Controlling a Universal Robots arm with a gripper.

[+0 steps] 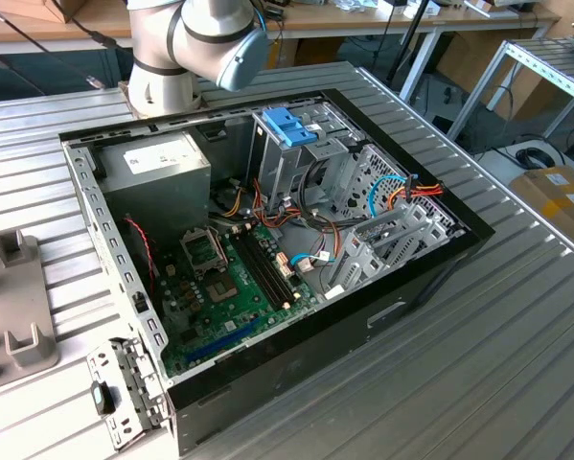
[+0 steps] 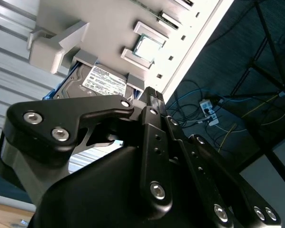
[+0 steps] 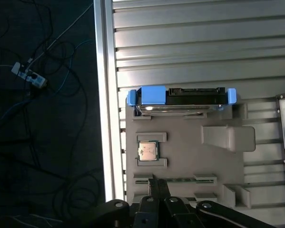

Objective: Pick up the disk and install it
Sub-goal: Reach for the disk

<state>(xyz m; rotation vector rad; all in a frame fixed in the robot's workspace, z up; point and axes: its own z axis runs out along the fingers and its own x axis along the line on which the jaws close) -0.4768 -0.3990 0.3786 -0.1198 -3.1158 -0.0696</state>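
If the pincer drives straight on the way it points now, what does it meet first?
Most likely the grey holder tray, not the disk. In the first wrist view the pincer sits over the tray, with the chip and then the disk further off. Depth is unclear.

In the exterior view the computer case is seen obliquely from above; the disk in its grey holder at the table edge is shared by both wrist views, overhead and closely aslant.
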